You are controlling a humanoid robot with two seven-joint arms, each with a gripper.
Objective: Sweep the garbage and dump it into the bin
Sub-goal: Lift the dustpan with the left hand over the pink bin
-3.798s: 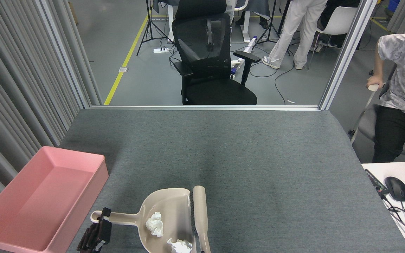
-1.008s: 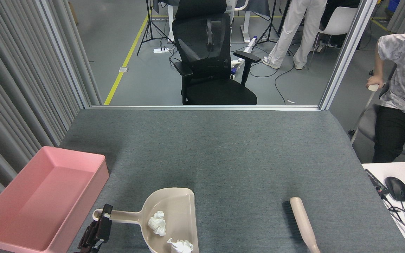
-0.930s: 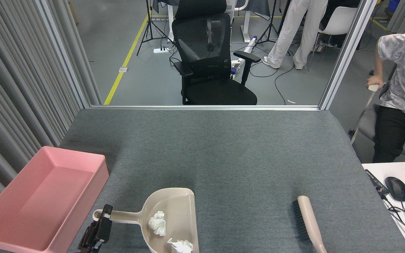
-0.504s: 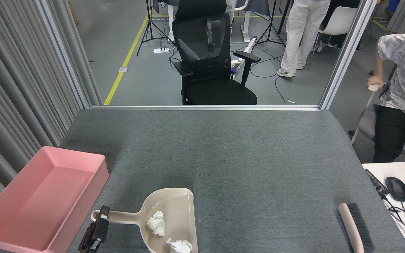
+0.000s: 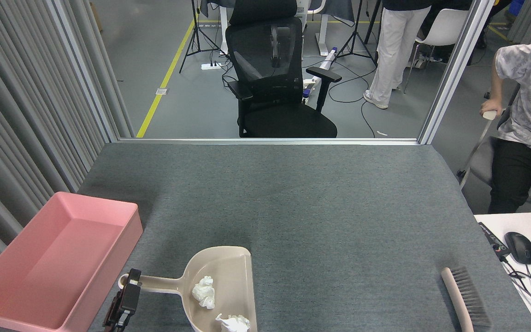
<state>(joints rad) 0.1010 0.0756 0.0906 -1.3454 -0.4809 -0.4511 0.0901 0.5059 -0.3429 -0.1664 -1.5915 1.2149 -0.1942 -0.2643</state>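
Two crumpled white balls of garbage lie inside the beige dustpan (image 5: 228,272) at the table's near edge, one (image 5: 203,291) mid-pan and one (image 5: 232,323) at the bottom border. My left gripper (image 5: 127,288) is dark and small, and it is closed around the end of the dustpan's handle (image 5: 155,282). The pink bin (image 5: 53,263) stands empty just left of it, overhanging the table's left edge. The beige brush (image 5: 461,297) sits at the near right with its bristles facing right, and its handle runs off the bottom edge. My right gripper is out of view.
The grey felt table (image 5: 293,203) ends at a metal rail at the back. A white desk (image 5: 523,230) with a mouse and cables adjoins the right edge. A seated person (image 5: 523,129) is at the right, grey curtains are at the left, and a black office chair (image 5: 274,78) stands behind.
The brush has left the dustpan's mouth and moved far right, turning so its bristles face right. The dustpan and my left gripper shifted slightly. A person at the back walked.
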